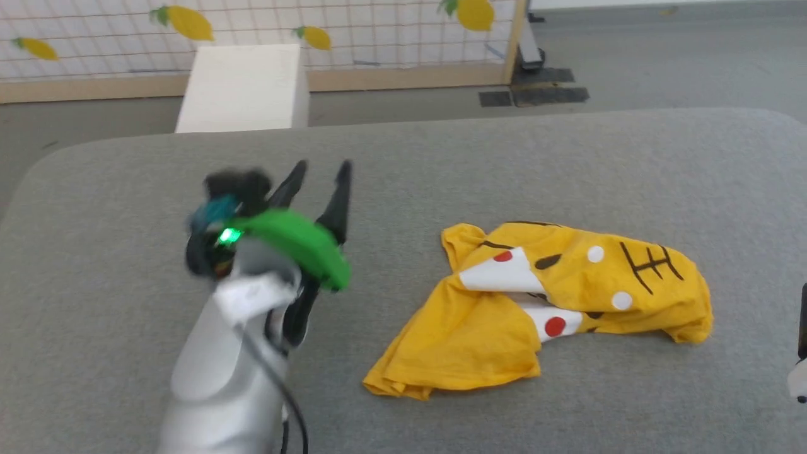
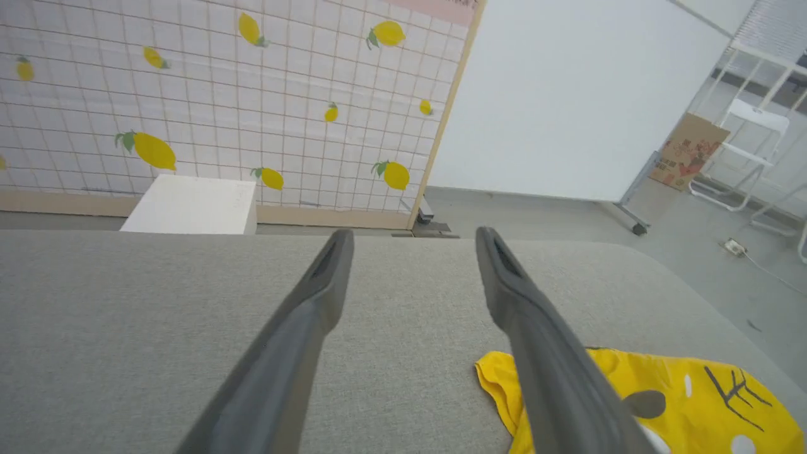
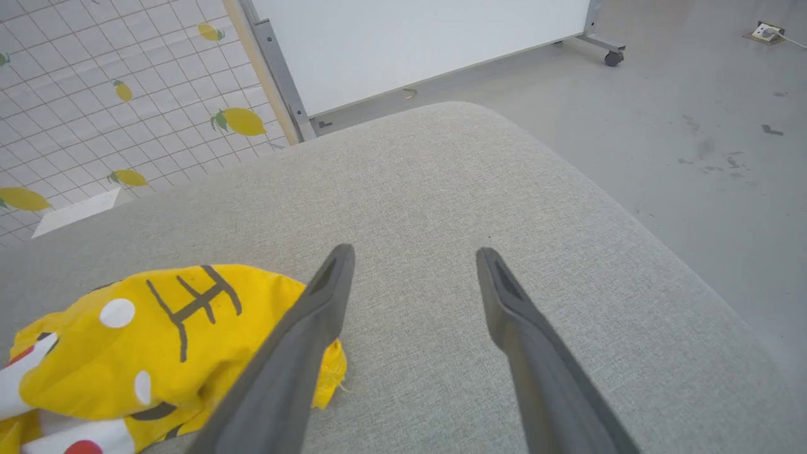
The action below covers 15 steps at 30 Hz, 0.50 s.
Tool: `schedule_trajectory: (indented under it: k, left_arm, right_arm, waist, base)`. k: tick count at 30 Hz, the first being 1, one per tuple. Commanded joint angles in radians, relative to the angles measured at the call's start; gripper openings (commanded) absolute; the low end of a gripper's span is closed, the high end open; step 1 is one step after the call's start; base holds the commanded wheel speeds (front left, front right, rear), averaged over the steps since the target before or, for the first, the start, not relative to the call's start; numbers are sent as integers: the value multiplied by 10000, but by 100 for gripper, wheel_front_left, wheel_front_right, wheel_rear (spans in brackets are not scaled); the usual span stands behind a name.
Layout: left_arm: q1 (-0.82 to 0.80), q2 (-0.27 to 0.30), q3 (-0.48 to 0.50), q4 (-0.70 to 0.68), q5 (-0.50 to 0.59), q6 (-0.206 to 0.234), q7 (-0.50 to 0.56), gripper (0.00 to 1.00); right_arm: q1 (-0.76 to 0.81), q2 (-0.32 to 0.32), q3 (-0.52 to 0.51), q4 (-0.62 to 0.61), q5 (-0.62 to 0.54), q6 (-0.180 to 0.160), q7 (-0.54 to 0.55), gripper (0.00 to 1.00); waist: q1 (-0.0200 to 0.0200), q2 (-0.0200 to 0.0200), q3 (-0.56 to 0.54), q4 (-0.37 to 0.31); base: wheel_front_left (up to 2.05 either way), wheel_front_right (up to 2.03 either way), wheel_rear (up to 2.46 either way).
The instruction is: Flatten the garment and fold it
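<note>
Crumpled bright yellow cartoon-print T-shirt (image 1: 466, 328) on grey fabric bench (image 1: 441, 170); left tool (image 1: 323, 165) and right tool (image 3: 414, 252) flank it, both open.

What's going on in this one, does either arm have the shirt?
Neither does right now. The yellow T-shirt lies crumpled, its cartoon print partly showing, on the grey padded table. The left gripper is open over bare table to the shirt's left. The right gripper is open by the shirt's right end, with nothing between its fingers. The shirt is neither flattened nor folded yet.
</note>
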<state>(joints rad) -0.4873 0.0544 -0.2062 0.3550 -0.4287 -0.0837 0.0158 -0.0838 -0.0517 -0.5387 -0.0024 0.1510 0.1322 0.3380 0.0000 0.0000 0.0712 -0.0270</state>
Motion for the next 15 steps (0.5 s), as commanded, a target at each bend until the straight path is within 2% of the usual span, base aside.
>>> schedule_trajectory:
  k: [1,7,12,15]
  left_arm:
    - [-658,-36,-225,392,-351,69,474,100]
    - [-3106,-39,-1406,2454,-409,428,3021,100]
    - [-4143,-40,-2197,3830,-256,529,5322,100]
    - [-4437,-40,-2557,4200,-162,479,6075,100]
  right_arm:
    - [-182,12,78,7,164,-15,-40,100]
    - [-329,13,471,391,818,-15,-96,100]
    - [-429,13,731,820,1086,-15,-497,100]
    - [-527,14,821,1079,1177,-15,-736,100]
  waist:
    - [0,0,608,-754]
    - [0,0,1617,-1738]
    - [0,0,2202,-2347]
    - [0,0,2430,-2568]
  base:
    - [0,0,0]
    - [0,0,0]
    - [0,0,0]
    - [0,0,0]
